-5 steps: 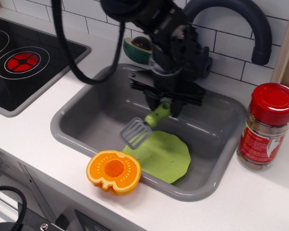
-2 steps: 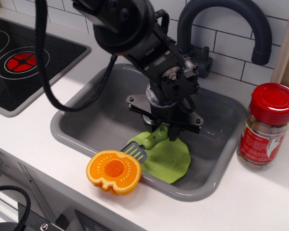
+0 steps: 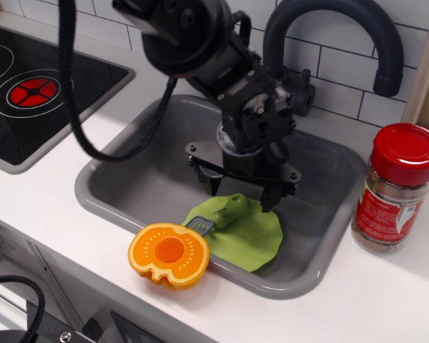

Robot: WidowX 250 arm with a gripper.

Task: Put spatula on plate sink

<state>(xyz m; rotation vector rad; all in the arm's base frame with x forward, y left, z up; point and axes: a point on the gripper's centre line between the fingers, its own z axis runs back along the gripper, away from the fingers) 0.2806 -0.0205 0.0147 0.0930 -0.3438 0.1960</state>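
Sink (image 3: pixel 129 179), spatula (image 3: pixel 222 213) on plate (image 3: pixel 254 239)

Bright, even light falls from above, with soft white glare streaks on the sink (image 3: pixel 121 187) floor toward 3 o'clock and a sheen on the faucet (image 3: pixel 343 21) arch at 1 o'clock. The arm throws a diffuse shadow into the basin. Focus is fairly sharp at centre; the cable at 7 o'clock looks soft. The white tabletop (image 3: pixel 357 307) nears overexposure.
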